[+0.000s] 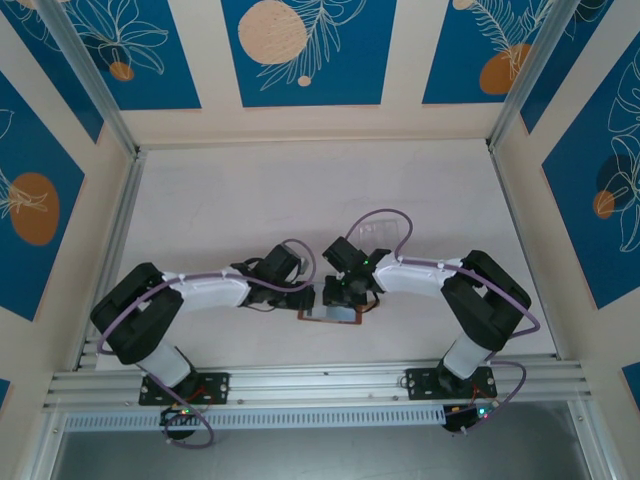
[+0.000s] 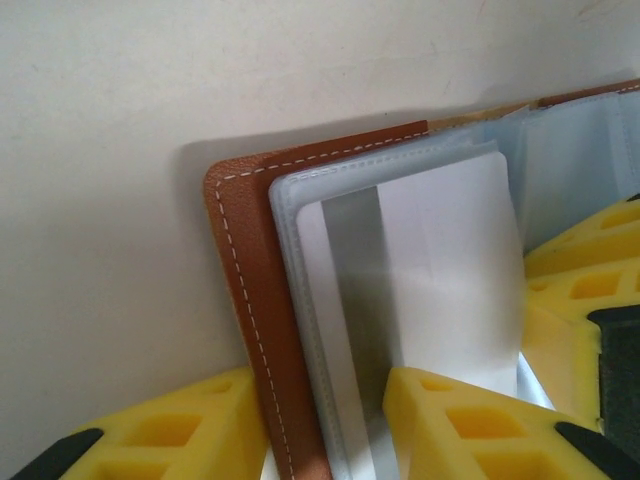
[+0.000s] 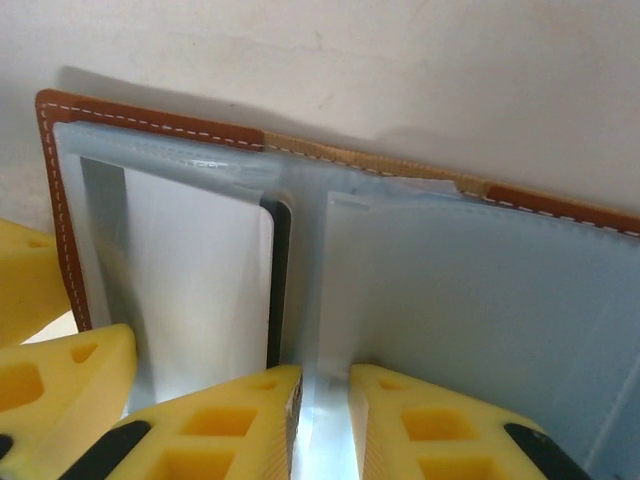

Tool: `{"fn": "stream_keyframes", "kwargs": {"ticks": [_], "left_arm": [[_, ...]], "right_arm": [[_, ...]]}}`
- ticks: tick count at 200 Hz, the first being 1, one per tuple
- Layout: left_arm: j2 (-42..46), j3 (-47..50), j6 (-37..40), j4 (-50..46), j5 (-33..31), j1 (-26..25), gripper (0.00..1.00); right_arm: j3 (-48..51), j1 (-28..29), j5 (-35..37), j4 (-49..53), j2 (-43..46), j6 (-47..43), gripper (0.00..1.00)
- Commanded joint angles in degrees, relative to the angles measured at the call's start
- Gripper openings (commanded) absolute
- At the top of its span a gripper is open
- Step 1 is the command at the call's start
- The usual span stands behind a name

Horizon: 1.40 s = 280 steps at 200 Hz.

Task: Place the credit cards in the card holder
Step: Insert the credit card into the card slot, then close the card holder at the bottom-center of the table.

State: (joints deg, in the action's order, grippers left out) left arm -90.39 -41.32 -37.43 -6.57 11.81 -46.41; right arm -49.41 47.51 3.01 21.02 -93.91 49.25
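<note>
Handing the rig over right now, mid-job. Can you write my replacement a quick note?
Left pincer: straddles the left flap of the card holder; grip unclear.
Right pincer: nearly closed at the centre fold; grip unclear.
Card holder lies open on the table between both arms.
Done: one pale card sits in a clear sleeve, in the half nearer the left arm.
Left: check for further cards, then shut the holder.

Your left gripper (image 2: 318, 405) has one yellow finger on either side of the brown stitched leather card holder (image 2: 250, 260). A pale grey rectangular card (image 2: 450, 280) sits in its clear plastic sleeve (image 2: 285, 260), above the white table (image 2: 120, 150).
</note>
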Motion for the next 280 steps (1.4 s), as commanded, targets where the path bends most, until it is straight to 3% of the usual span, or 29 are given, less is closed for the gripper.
{"fn": "stream_keyframes", "kwargs": {"ticks": [1, 88, 145, 197, 280], "left_arm": [[0.2, 2.5, -1.1, -4.3, 0.4, -0.9, 0.4], [0.1, 3.2, -0.8, -3.7, 1.4, -0.7, 0.44], [-1.0, 4.6, -0.5, -2.9, -0.3, -0.6, 0.44], [-1.4, 5.3, -0.4, -1.6, 0.1, -0.7, 0.43], [-1.1, 5.6, 0.0, -2.0, -0.5, -0.8, 0.42]], "right_arm": [[0.4, 2.3, -6.1, -8.3, -1.5, 0.8, 0.26], [-0.7, 2.1, -5.7, -7.1, -2.3, -1.2, 0.38], [-14.4, 2.4, 3.7, 17.2, 5.0, -9.2, 0.45], [-11.5, -1.2, 17.1, 33.7, 7.4, -3.2, 0.48], [-5.4, -2.6, 18.7, 31.2, 2.1, 0.6, 0.51]]}}
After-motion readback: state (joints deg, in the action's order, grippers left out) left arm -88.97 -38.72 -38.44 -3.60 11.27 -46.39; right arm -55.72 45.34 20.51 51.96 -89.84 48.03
